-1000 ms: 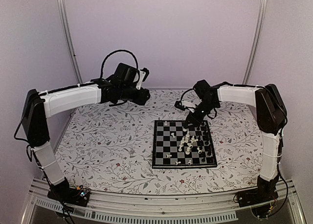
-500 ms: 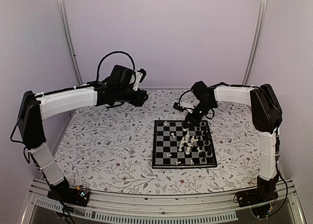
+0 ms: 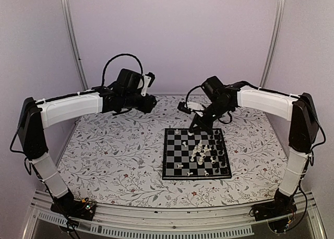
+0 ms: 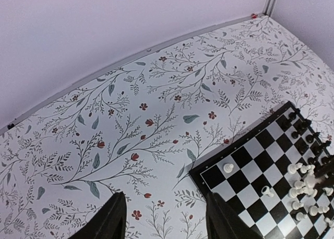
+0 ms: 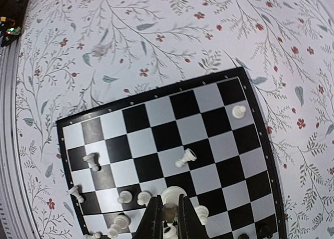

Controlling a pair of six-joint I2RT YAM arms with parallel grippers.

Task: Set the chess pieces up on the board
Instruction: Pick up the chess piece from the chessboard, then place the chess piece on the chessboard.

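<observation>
While the right gripper (image 5: 170,202) hung above the board's (image 3: 171,147) far edge, its jaws were pinched nearly together on what looked like a white piece (image 5: 172,193). Most chess pieces (image 3: 203,151) crowded the board's right half, some tipped over, with a few white ones scattered on its left half. Left of the board and beyond its far edge, the left gripper (image 4: 165,197) stood open, holding nothing.

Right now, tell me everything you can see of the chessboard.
The chessboard is a small, flat square of black and pale checks with a thin dark border, lying on the floral table, right of centre. White pieces crowd its right half, some toppled; black pieces sit along its right edge. The right tool, above it, grips one white piece.
</observation>
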